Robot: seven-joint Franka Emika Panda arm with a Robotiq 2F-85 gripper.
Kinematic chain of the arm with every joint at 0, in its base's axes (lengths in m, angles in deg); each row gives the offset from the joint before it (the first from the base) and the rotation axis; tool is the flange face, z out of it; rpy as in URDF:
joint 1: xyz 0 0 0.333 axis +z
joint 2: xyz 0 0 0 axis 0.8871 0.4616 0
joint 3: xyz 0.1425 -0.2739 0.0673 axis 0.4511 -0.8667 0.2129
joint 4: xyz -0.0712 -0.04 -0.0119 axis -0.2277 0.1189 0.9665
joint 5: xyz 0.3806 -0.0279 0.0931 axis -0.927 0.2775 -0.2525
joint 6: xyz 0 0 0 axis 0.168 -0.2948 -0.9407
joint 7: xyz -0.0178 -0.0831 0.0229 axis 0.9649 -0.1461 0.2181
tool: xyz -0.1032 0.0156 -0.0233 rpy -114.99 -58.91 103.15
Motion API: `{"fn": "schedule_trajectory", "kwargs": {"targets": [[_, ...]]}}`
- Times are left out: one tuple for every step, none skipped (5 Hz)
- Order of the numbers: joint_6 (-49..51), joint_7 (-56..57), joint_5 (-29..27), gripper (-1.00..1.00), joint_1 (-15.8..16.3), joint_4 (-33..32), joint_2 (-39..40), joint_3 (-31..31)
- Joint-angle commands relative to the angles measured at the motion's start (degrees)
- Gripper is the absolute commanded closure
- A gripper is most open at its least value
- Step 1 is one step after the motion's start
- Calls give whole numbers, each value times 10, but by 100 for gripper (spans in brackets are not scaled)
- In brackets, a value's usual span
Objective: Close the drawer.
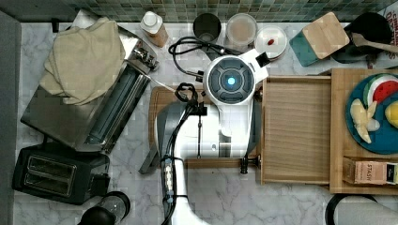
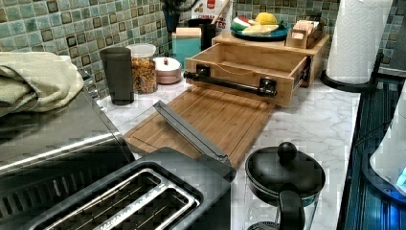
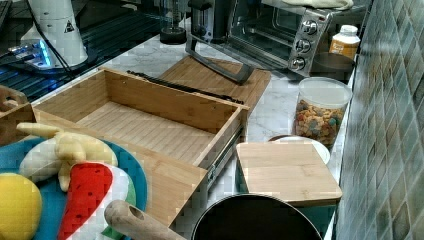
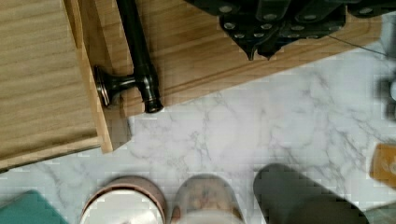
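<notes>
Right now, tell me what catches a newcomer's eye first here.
The wooden drawer stands pulled wide open and empty, its dark handle over the cutting board. The white robot arm hangs above that board in the top view. A blue plate of toy food tops the box.

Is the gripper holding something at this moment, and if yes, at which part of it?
Nothing is held. In the wrist view the gripper hangs over the cutting board, apart from the drawer and its dark handle.

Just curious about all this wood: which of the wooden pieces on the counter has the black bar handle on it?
The open drawer, pulled out of the box under the blue plate. The flat cutting board in front has none.
</notes>
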Motion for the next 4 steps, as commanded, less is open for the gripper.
{"fn": "schedule_trajectory", "kwargs": {"targets": [[-68, 14, 61, 100, -10, -75, 37, -14], [-60, 6, 85, 100, -9, -57, 69, -20], [-66, 10, 75, 100, -12, -61, 86, -29], [-70, -10, 90, 100, -11, -74, 82, -36]]}}
